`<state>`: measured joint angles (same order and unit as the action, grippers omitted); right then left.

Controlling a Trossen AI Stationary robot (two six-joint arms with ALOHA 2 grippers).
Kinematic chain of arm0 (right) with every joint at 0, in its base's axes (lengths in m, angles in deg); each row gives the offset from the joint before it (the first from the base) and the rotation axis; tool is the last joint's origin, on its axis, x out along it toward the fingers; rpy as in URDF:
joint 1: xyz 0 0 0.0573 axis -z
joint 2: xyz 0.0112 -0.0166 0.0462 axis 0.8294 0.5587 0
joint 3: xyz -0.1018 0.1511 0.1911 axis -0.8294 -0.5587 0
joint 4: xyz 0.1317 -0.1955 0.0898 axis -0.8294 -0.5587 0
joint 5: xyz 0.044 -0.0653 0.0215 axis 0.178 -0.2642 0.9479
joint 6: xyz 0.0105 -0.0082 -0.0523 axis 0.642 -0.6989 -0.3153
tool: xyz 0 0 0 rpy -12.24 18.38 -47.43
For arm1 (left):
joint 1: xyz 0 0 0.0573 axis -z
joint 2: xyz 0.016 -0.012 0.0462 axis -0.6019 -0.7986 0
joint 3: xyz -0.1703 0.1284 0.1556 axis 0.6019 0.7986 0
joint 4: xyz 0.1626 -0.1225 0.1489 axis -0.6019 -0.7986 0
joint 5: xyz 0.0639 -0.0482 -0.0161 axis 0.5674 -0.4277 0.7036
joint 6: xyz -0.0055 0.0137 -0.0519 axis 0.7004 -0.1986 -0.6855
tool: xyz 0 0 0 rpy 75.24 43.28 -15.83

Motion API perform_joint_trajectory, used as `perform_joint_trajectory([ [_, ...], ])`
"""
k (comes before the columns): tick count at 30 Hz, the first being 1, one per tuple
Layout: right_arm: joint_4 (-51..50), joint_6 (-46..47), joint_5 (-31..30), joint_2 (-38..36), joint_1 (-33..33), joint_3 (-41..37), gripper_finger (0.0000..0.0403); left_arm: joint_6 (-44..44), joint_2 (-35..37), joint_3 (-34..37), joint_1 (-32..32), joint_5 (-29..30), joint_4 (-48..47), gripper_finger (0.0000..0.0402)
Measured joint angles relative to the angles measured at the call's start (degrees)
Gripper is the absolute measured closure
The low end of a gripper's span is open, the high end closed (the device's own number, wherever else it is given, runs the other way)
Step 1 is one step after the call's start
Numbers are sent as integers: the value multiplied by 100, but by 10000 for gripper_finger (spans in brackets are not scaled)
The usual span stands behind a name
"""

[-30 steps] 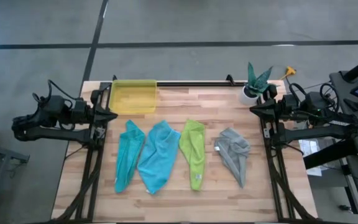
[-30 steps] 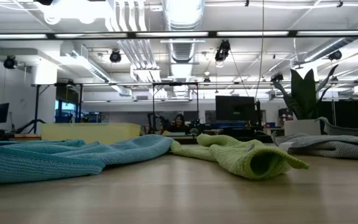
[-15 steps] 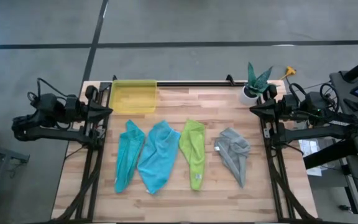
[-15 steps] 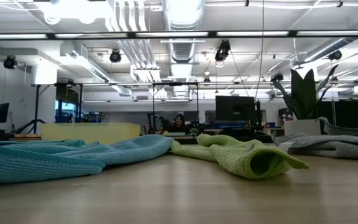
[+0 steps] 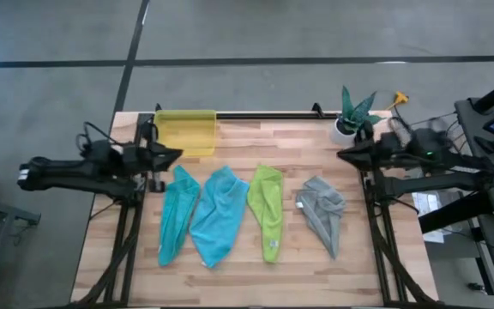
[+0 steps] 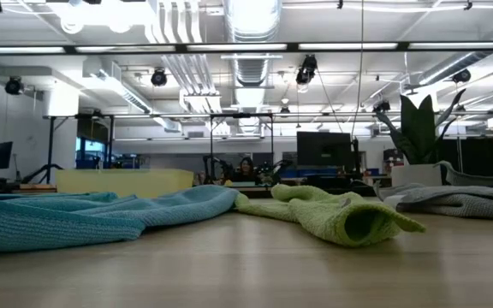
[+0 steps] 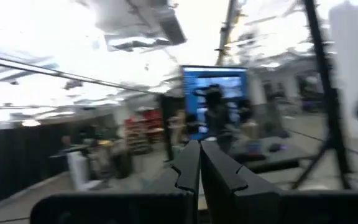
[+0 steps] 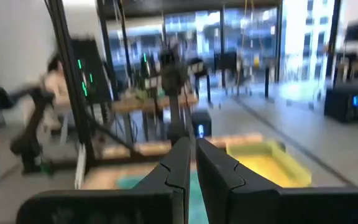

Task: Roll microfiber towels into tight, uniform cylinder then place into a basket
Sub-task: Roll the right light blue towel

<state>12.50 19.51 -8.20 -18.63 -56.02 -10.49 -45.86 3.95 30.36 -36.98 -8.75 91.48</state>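
Four microfiber towels lie crumpled side by side on the wooden table: teal (image 5: 177, 215), light blue (image 5: 217, 215), lime green (image 5: 266, 206) and grey (image 5: 322, 210). The yellow basket (image 5: 184, 133) stands at the far left; the right wrist view shows it too (image 8: 263, 158). My left gripper (image 5: 177, 155) hangs shut and bare just near of the basket, beyond the teal towel's far end; its fingers (image 7: 199, 152) point slightly upward into the room. My right gripper (image 5: 341, 154) is shut and bare at the table's right side, beside the plant pot, pointing level toward the left.
A white pot with a green plant (image 5: 350, 120) stands at the far right corner. Dark arm frames run along both side edges of the table (image 5: 230, 275). In the low view the lime green towel (image 6: 332, 214) lies in front, with bare wood before it.
My left gripper has reached out from the table's left edge toward the middle, ending beside the basket's near corner, and has tipped upward and rolled a little. The towels and basket have kept still.
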Motion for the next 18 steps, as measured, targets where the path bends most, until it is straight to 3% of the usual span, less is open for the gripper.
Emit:
perform_joint_trajectory([
  [7,1135,-313,-6,921,0,-917,380,-250,-1205,1085,-25,508,2028,402],
  [12,2405,-151,-151,1872,2,-1215,380,-656,-1909,1322,-41,701,3163,402],
  [18,3244,242,-151,3087,2,-1127,380,-1251,-2541,1292,-31,733,3069,402],
])
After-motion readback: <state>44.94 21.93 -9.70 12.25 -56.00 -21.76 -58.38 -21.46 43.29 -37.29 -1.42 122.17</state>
